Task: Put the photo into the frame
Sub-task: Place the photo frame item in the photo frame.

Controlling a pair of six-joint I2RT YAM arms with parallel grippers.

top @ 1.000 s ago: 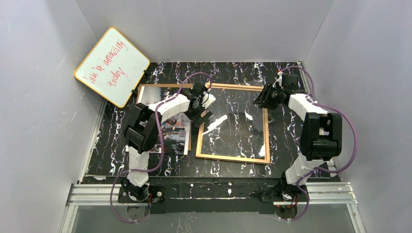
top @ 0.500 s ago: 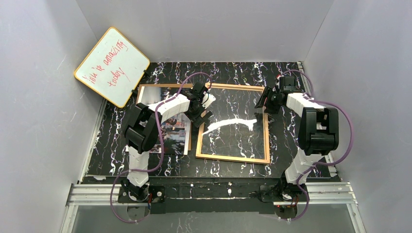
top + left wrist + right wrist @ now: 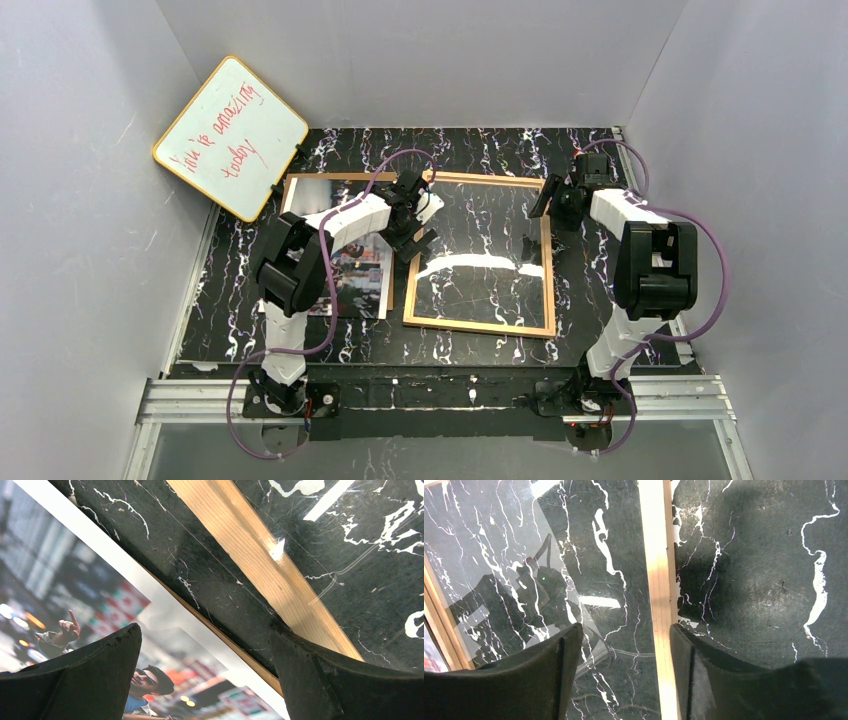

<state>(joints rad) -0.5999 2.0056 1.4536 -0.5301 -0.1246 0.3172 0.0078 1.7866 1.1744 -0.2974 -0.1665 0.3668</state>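
Top external: high over the tabletop's (image 3: 480,150) near edge, facing down, wide; wrist views close, facing down (left at the frame's (image 3: 480,325) left rail, right at its right rail); frame shared by all.

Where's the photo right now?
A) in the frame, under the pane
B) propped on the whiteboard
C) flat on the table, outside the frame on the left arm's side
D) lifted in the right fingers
C: the photo lies flat on the table beside the frame, on the left arm's side. Only the black marbled tabletop shows through the pane.
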